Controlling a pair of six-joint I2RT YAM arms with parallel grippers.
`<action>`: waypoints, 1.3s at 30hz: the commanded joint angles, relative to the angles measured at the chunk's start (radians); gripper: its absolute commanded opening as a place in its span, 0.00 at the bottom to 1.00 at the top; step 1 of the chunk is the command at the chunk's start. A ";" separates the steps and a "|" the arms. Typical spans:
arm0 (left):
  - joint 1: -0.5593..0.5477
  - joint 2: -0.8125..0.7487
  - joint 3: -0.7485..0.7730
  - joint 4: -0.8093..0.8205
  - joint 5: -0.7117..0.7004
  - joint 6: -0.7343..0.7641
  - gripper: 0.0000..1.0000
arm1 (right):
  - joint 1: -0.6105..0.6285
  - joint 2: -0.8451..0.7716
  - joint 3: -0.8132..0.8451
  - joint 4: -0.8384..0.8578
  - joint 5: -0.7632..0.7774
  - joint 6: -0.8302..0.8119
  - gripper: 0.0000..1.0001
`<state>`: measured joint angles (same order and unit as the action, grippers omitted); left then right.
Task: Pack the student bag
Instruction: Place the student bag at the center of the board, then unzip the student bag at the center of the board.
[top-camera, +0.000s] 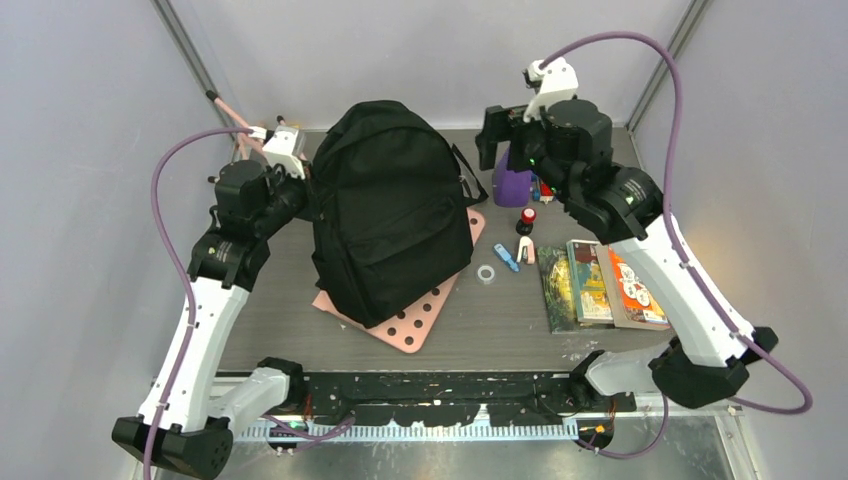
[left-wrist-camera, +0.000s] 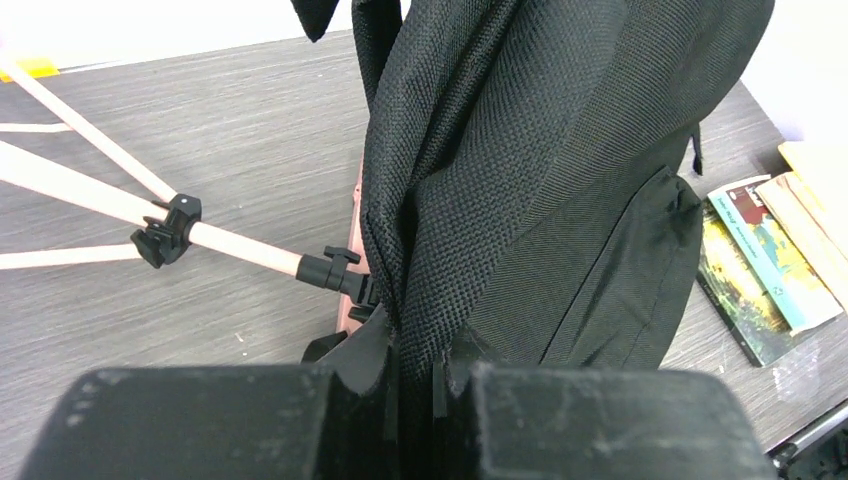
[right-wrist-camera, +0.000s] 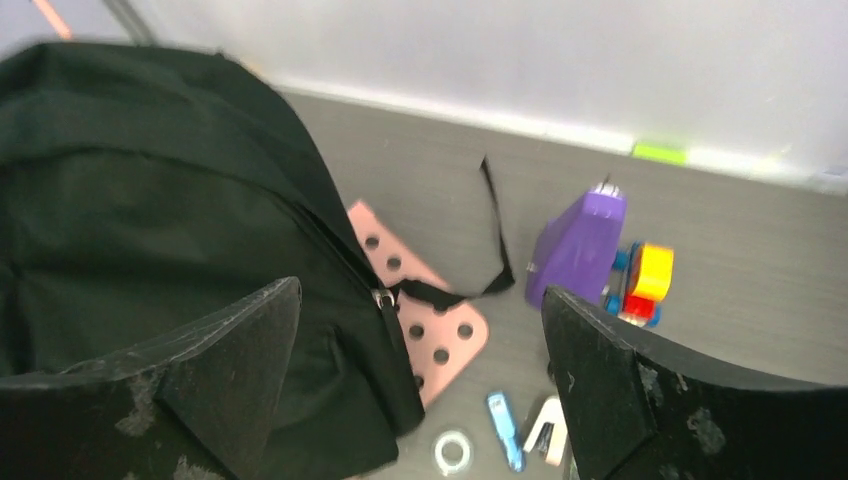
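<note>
The student bag (top-camera: 390, 210), a large black fabric backpack, stands on a pink perforated board (top-camera: 425, 315) in the middle of the table. My left gripper (top-camera: 300, 185) is at the bag's left side, shut on a fold of its black fabric (left-wrist-camera: 470, 250); in the left wrist view the left gripper (left-wrist-camera: 425, 390) has the cloth pinched between its jaws. My right gripper (top-camera: 495, 135) hovers above the table just right of the bag's top. It stands wide open with nothing between its fingers (right-wrist-camera: 420, 290). A loose black strap (right-wrist-camera: 495, 240) trails from the bag (right-wrist-camera: 150, 220) onto the table.
Right of the bag lie a purple object (top-camera: 512, 185), a red-capped item (top-camera: 527, 217), a small stapler (top-camera: 526, 250), a blue piece (top-camera: 507, 258) and a tape ring (top-camera: 486, 273). Books (top-camera: 600, 285) lie further right. Pink rods with black clamps (left-wrist-camera: 170, 230) sit left of the bag.
</note>
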<state>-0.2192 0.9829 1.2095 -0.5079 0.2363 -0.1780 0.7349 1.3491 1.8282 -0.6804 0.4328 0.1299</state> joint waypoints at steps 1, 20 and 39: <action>0.006 -0.040 -0.035 0.037 -0.068 0.085 0.00 | -0.122 -0.103 -0.172 0.018 -0.450 0.085 0.95; 0.006 -0.109 -0.178 0.128 -0.085 0.127 0.00 | -0.241 -0.206 -0.766 0.560 -0.767 0.159 0.72; 0.006 -0.126 -0.186 0.138 -0.047 0.133 0.00 | -0.253 -0.062 -0.735 0.580 -0.679 0.063 0.36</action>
<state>-0.2173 0.8700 1.0405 -0.3710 0.1734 -0.0696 0.4843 1.2816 1.0527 -0.1356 -0.2695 0.2302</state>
